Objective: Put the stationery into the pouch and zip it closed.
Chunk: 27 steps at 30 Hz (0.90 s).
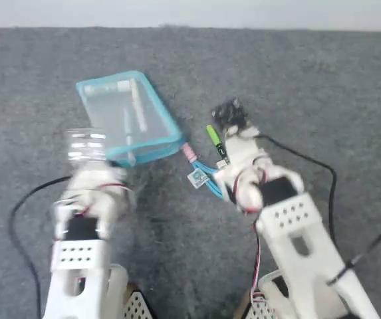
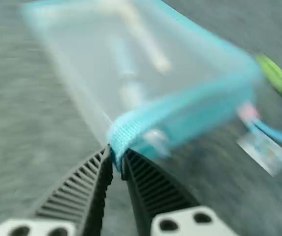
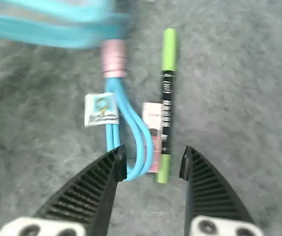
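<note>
Teal webbing edges the translucent pouch (image 1: 127, 116), and the left gripper (image 2: 115, 158) is clenched on one corner of that webbing, holding it over the grey carpet (image 1: 323, 86). A couple of pale stick-shaped pieces (image 2: 145, 42) lie inside already. From the pouch's corner nearest the right arm, a pink ferrule and a blue cord loop (image 3: 131, 132) with a small tag (image 3: 101, 109) trail out, probably the zip pull. Just beside the loop lies the green pen (image 3: 166, 98), out on the carpet and apart from the pouch. The right gripper (image 3: 153, 158) hangs released, its jaws spread to either side of the pen's near end and the loop's end. I'd judge the loading step is in hand, since the pen is not yet in. The next move calls for closing on the pen alone, clear of the cord, then carrying it to the pouch's mouth before any zipping.
</note>
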Tool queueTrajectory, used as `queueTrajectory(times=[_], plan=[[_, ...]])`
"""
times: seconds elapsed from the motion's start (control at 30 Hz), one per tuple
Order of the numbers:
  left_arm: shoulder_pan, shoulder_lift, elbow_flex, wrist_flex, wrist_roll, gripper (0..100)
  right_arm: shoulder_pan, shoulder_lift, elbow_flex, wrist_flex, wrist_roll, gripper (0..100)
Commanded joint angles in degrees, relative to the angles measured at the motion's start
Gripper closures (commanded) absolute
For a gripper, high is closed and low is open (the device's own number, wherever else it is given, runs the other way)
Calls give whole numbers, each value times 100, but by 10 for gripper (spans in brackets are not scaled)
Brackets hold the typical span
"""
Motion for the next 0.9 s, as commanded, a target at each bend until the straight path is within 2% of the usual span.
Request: queueTrajectory(times=[0.0,0.1,0.13,0.17,0.27,0.3,0.43,0.67,0.87], plan=[[958,-149,-391,281,-149,990,-101,-330,281,-338,97,825],[-448,-220,-681,264,475,990,-101,-277,378,-365,97,825],[-589,-220,-690,273,501,990,-110,-259,378,-365,97,825],[-448,-220,-637,290,352,990,-110,-242,369,-365,97,825],[580,-273,-312,299,-668,990,-110,-233,387,-453,97,825],[571,-308,-365,299,-677,990,-110,-233,396,-444,97,825],[-281,-475,-532,281,-44,989,-110,-233,404,-400,97,825],[352,-536,-40,132,-62,989,-110,-233,492,-462,88,825],[422,-536,163,-132,-62,989,-110,-233,668,-734,88,825]])
